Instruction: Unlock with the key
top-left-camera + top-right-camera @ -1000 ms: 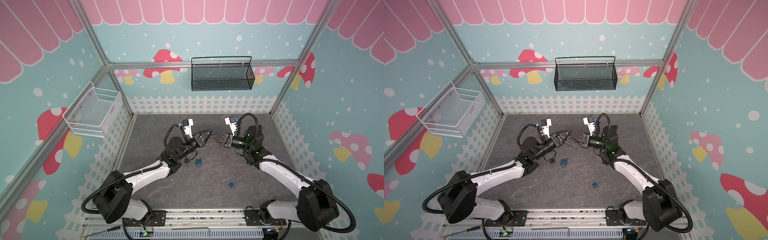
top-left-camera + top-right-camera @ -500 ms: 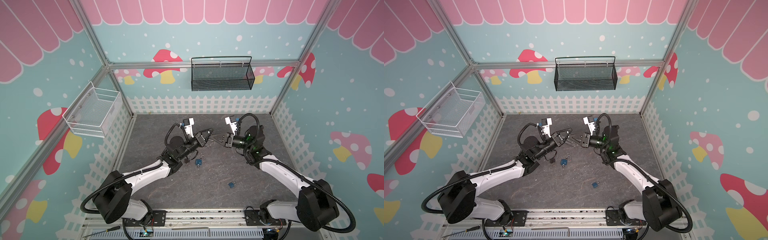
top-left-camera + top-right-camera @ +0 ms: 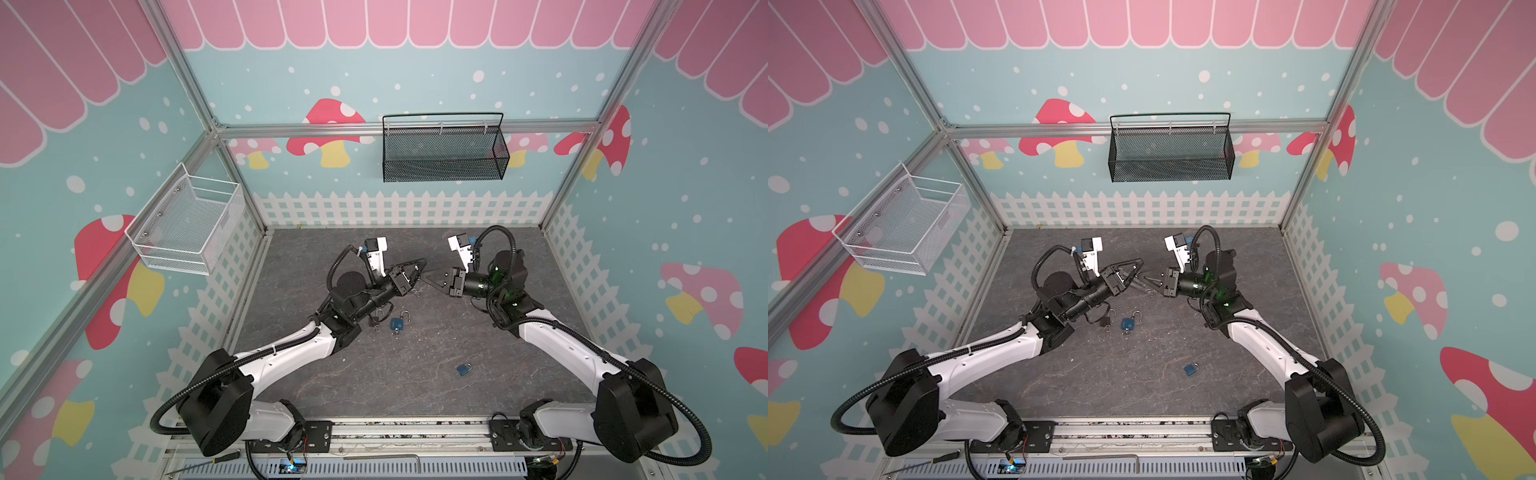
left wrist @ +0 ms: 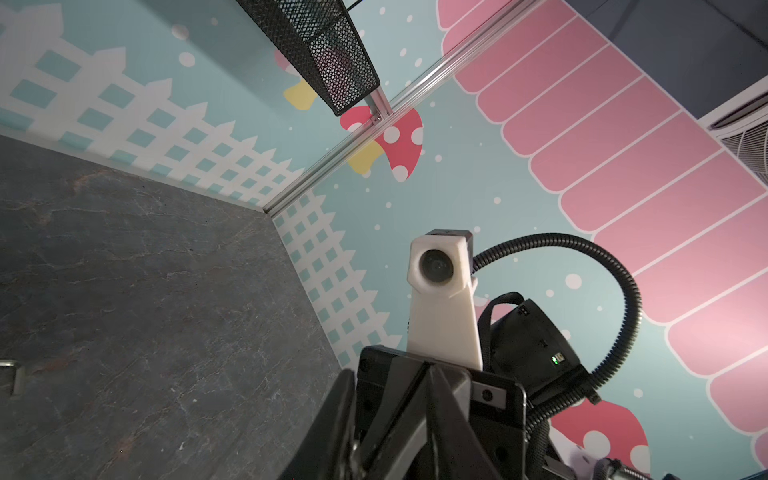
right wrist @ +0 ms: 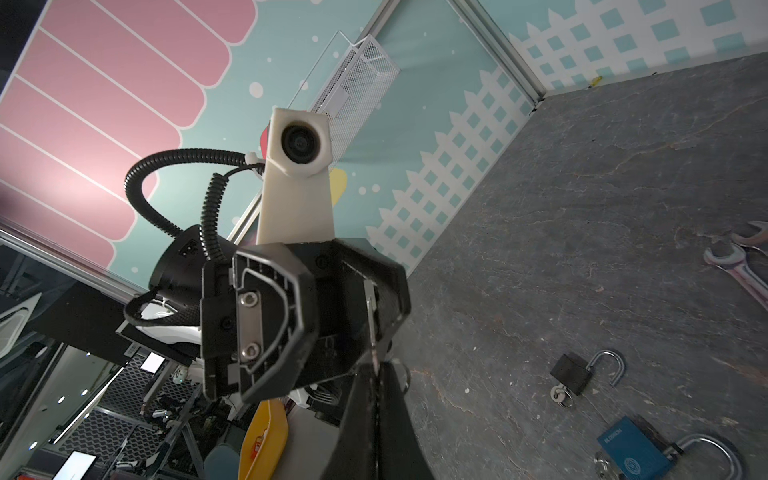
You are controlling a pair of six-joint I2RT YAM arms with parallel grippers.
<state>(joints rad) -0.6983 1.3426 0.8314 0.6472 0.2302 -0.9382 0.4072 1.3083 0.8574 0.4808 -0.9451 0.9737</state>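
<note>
My two grippers meet tip to tip above the middle of the table. In both top views the left gripper [image 3: 417, 269] [image 3: 1136, 270] faces the right gripper [image 3: 428, 279] [image 3: 1148, 279]. In the right wrist view my right gripper [image 5: 375, 368] is shut on a thin silvery key [image 5: 371, 324]. The key's blade reaches in between the left gripper's fingers, which stand apart. The left wrist view shows the left gripper [image 4: 390, 415] open around the right gripper's shut fingers. A black padlock [image 5: 571, 374] and a blue padlock [image 5: 631, 453] lie on the table with their shackles open.
Another blue padlock [image 3: 463, 369] lies nearer the front. Wrenches [image 5: 739, 262] lie on the dark table [image 3: 374, 390] under the grippers. A black mesh basket [image 3: 442, 149] hangs on the back wall and a white wire basket [image 3: 187, 224] on the left wall.
The right gripper's jaws have closed on the key. The left gripper's jaws, shut a moment ago, have parted. The left arm's elbow has shifted outward, but neither gripper has visibly moved from its place.
</note>
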